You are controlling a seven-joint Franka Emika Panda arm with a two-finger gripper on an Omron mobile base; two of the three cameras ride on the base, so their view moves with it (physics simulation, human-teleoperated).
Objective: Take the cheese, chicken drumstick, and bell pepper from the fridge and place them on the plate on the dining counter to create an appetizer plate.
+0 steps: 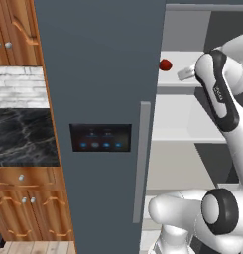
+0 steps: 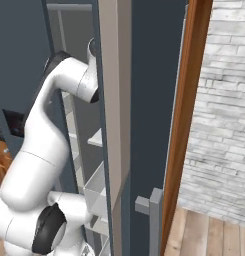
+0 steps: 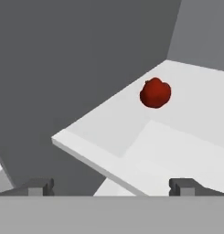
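The bell pepper (image 3: 155, 93) sits alone on a white shelf (image 3: 131, 123) inside the fridge (image 1: 100, 74), ahead of the hand (image 3: 111, 186) and a little to its right in the hand view, well apart from it. The hand's fingers stand wide apart with nothing between them, likely readied so they can pass either side of the rounded fruit on approach.
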